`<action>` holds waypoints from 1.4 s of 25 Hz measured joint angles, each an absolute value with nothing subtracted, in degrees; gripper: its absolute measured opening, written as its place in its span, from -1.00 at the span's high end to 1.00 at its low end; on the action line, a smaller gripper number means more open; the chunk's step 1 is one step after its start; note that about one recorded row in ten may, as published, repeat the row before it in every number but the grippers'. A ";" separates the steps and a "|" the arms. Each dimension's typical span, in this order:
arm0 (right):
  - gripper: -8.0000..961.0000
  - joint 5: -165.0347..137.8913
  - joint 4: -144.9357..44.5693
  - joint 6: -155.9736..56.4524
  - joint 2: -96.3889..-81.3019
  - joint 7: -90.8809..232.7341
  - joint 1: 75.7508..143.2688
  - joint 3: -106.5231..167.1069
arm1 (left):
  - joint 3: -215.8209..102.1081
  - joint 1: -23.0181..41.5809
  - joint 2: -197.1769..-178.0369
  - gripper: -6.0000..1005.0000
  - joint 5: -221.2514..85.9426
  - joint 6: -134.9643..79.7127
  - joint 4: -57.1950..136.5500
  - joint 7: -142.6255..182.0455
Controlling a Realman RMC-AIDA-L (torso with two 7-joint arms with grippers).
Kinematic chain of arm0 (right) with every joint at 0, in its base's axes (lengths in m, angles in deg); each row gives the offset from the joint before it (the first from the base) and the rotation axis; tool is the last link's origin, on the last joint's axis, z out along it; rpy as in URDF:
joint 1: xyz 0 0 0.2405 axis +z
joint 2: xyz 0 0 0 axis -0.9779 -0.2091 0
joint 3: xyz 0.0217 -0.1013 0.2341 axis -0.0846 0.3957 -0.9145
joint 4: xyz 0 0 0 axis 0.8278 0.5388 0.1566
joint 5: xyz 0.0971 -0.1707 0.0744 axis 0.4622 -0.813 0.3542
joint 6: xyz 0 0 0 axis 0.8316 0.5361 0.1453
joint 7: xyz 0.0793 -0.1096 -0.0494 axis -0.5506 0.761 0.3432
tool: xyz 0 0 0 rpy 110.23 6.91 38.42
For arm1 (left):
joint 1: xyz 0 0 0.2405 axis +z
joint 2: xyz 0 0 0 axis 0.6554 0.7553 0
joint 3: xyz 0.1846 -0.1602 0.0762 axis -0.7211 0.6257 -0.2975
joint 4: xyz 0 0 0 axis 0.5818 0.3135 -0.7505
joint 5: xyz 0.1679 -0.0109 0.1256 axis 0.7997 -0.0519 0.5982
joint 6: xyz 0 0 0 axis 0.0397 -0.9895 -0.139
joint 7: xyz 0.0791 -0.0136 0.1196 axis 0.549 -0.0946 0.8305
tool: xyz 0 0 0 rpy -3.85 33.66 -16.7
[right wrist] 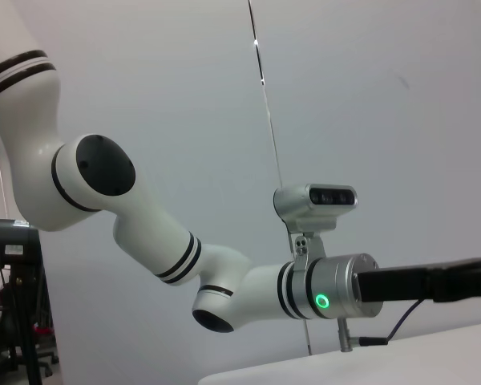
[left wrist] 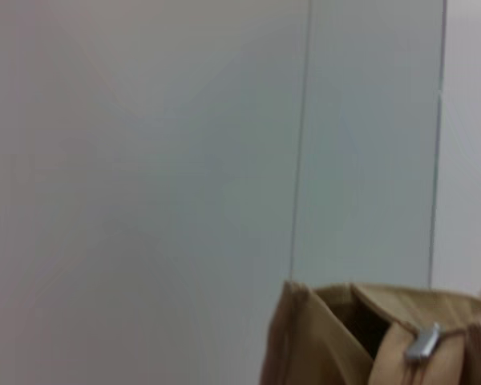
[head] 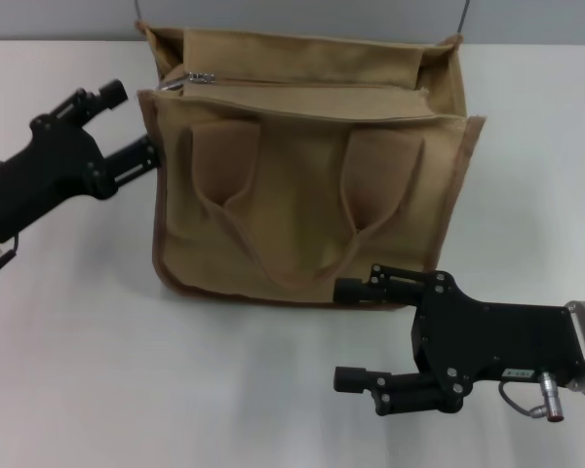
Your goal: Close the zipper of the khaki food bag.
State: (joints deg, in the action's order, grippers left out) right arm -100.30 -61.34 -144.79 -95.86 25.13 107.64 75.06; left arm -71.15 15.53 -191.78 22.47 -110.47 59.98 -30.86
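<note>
The khaki food bag (head: 302, 205) stands on the white table with a looped handle hanging down its front face. The zipper (head: 312, 87) runs across the top panel, and its silver slider (head: 203, 76) is at the bag's left end. My left gripper (head: 129, 123) is open, just left of the bag's upper left corner, below and beside the slider, and holds nothing. The left wrist view shows the bag's corner (left wrist: 321, 345) and the silver pull tab (left wrist: 422, 342). My right gripper (head: 348, 333) is open and empty, in front of the bag's lower right side.
The white table (head: 97, 370) reaches around the bag, with a grey wall (head: 302, 15) close behind it. The right wrist view shows my left arm (right wrist: 224, 281) with a green light, above the table edge.
</note>
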 joint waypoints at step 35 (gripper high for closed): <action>-0.67 -91.07 -57.27 -146.85 -95.93 29.37 108.68 75.06 | -71.27 14.89 -191.85 0.27 15.09 -112.76 54.01 -22.72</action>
State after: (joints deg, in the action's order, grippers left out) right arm -91.07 -57.27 -146.85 -95.93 29.37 108.68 75.06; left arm -71.27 14.89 -191.85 15.09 -112.76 54.01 -22.72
